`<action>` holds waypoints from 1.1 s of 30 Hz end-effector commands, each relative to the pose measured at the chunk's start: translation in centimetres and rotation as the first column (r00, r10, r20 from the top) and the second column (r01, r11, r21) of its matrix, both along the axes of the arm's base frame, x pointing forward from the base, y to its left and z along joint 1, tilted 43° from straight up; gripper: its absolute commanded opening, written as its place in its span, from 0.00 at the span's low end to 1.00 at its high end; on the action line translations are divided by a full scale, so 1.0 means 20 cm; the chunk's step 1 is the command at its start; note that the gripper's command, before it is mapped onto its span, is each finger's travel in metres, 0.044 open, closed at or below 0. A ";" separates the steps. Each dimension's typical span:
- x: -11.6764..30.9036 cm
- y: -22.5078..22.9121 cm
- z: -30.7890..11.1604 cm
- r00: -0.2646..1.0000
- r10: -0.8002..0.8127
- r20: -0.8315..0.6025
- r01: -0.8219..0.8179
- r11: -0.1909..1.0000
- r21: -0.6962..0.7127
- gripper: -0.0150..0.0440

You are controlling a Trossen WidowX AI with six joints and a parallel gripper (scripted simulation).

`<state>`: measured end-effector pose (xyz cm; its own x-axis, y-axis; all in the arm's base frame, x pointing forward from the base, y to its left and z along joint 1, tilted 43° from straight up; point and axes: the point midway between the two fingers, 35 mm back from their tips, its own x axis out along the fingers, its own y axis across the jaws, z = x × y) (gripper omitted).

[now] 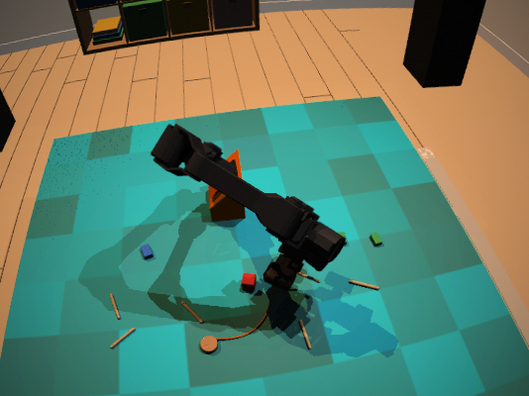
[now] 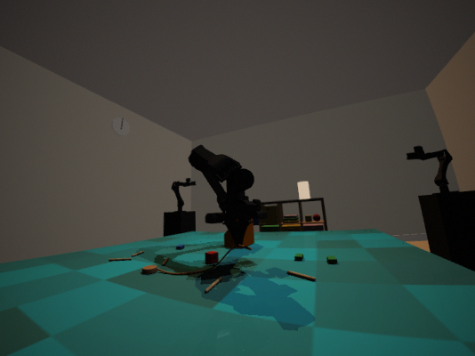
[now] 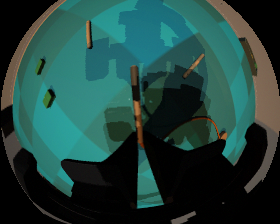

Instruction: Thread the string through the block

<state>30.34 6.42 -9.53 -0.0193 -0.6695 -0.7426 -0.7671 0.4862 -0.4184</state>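
Observation:
My gripper is shut on the string's stick, held above the table with one end pointing out past the fingers. The arm hides the fingertips in the top view. The string hangs from the gripper and curves to the round wooden button on the table. The orange-brown block stands on the table behind the gripper, partly covered by the arm. Its hole cannot be made out clearly.
A red cube lies left of the gripper. Two green blocks lie to the right, a blue one left. Several loose sticks lie around, one near the front.

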 end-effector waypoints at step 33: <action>0.14 -0.05 0.04 0.260 -0.705 0.659 0.724 0.594 0.350 0.25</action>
<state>32.87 5.58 -8.79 -0.0169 -0.6690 -0.7431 0.3283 0.6983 -0.6361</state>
